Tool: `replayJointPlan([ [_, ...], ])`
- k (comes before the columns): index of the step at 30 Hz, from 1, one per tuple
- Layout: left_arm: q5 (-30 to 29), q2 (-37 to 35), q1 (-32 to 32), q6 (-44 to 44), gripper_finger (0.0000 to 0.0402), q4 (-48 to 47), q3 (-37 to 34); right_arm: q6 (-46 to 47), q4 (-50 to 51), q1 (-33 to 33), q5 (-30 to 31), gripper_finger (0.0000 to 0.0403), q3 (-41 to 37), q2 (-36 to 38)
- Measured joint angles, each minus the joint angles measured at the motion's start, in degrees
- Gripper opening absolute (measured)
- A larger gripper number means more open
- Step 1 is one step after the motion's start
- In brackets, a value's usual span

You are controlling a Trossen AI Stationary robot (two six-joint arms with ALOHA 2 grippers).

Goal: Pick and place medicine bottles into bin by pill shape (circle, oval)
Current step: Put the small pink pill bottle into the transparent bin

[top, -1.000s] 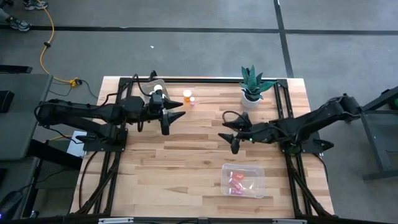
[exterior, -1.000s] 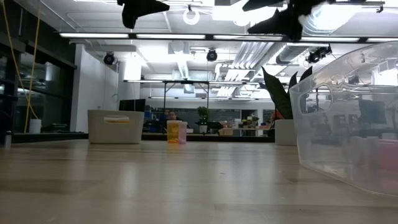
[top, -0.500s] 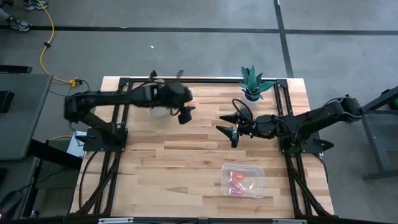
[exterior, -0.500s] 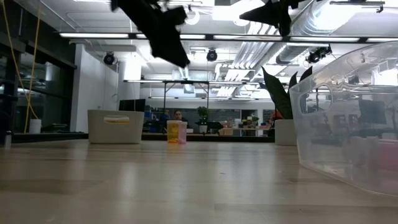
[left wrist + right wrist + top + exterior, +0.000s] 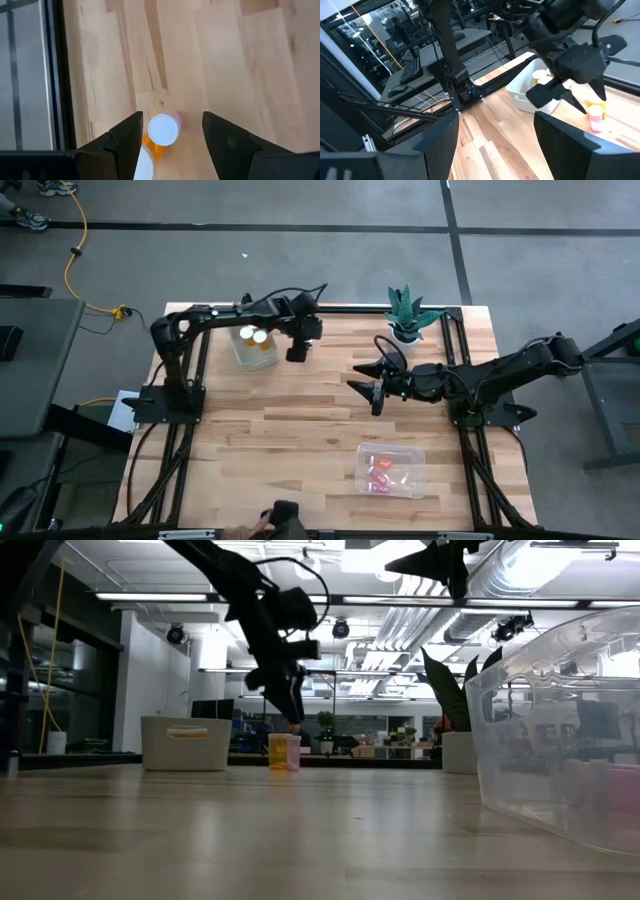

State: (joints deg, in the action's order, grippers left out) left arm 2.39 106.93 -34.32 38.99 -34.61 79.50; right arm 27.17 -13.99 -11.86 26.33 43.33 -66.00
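High view: the left gripper (image 5: 297, 352) hangs over the table's far edge, its arm bent in from the far-left corner. It covers the loose medicine bottles from above. Just beside it, a white bin (image 5: 254, 347) holds two white-capped bottles (image 5: 259, 336). The right gripper (image 5: 368, 392) waits near the table's middle, arm stretched in from the right edge. A clear tub (image 5: 391, 469) near the front edge holds reddish-pink bottles (image 5: 380, 470). A potted plant (image 5: 407, 319) stands at the far edge.

Low view: the left gripper (image 5: 288, 700) points down directly above two upright bottles, one amber (image 5: 278, 752) and one pink (image 5: 294, 753), long axes vertical, touching or nearly so. It is clear of them. The clear tub's wall (image 5: 560, 730) is cut off at the right.

Left wrist view: the fingers (image 5: 126, 140) stand apart, released, straddling the pink bottle's white cap (image 5: 163, 129) seen end-on. The amber bottle (image 5: 145, 157) is cut off by the frame edge.

Right wrist view: the right gripper's fingers (image 5: 442, 142) are spread and hold nothing. Beyond them, the left gripper (image 5: 580, 97) hovers over the pink bottle (image 5: 595, 119) beside the white bin (image 5: 532, 90).
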Motion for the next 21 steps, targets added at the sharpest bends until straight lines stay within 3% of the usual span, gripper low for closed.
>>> replayJointPlan([
  [8, 2.6, 1.8, -2.1, 6.8, 0.0193, 0.2, 0.8, 2.6, 0.4, 0.0, 0.2, 0.0252, 0.0, 0.0],
  [21, 1.7, 4.9, -2.6, 8.2, 0.0193, 1.7, 0.8, 3.2, 0.4, 0.0, 2.6, 0.0252, 0.0, 0.0],
])
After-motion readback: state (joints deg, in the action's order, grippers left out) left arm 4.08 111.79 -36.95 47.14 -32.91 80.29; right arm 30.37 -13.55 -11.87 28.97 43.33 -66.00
